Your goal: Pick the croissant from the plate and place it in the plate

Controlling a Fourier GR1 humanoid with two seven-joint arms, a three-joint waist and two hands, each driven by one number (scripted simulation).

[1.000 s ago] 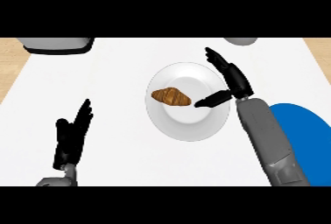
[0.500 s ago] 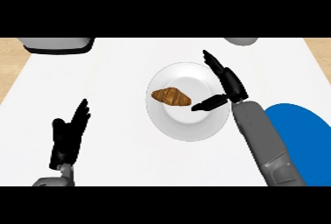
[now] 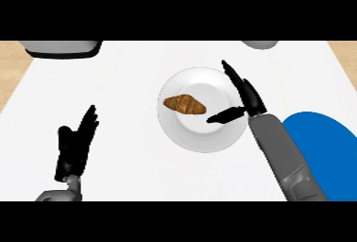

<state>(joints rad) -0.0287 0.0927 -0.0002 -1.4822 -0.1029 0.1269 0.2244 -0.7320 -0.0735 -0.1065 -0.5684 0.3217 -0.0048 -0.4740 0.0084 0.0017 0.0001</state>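
A brown croissant (image 3: 185, 104) lies on the white plate (image 3: 202, 137), left of the plate's middle. My right hand (image 3: 247, 97) hovers over the plate's right side, open, fingers straight and pointing away, thumb stretched left toward the croissant without touching it. A blue plate (image 3: 322, 151) sits at the right, partly behind my right forearm. At the lower left my left hand (image 3: 75, 145) rests open with fingers up.
A grey object (image 3: 59, 47) stands at the far left edge of the white counter and another grey object (image 3: 260, 44) at the far right. Wooden surface shows beyond the counter's left and right sides.
My right hand has shifted slightly left and farther over the white plate, but getting no nearer to the croissant. The left hand and croissant have stayed put.
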